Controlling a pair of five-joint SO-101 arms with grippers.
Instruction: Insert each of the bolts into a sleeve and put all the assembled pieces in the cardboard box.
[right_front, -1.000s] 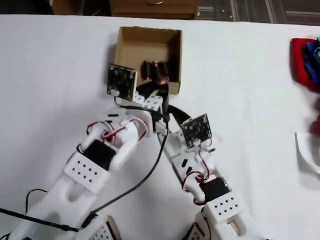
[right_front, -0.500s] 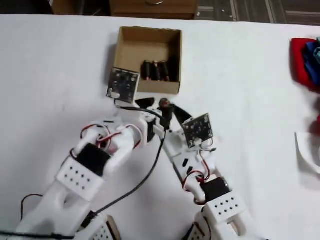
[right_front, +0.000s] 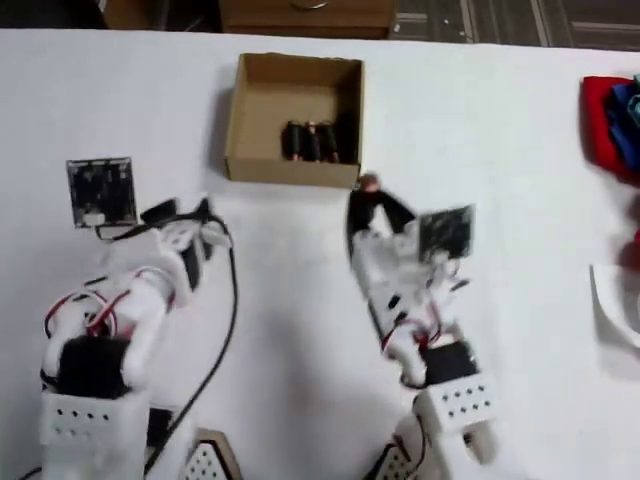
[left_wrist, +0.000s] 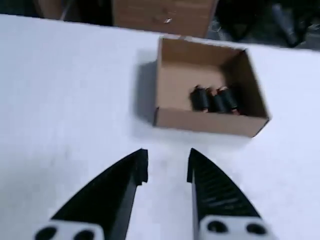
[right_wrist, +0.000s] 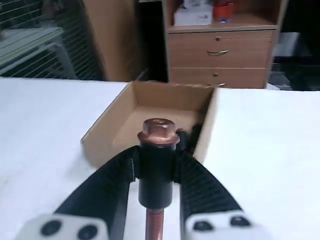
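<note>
Beside cardboard box (right_front: 290, 170), right gripper (right_wrist: 156, 156) clamping sleeved bolt (right_wrist: 158, 132)

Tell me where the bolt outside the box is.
The bolt, in its sleeve, is clamped in the right gripper, just outside the box's near wall by its right corner.

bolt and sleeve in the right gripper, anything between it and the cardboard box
Nothing visible does. The right gripper holds the bolt and sleeve upright just short of the near wall of the cardboard box, with bare table between. The box is open-topped, and the pieces inside leave bare floor.
</note>
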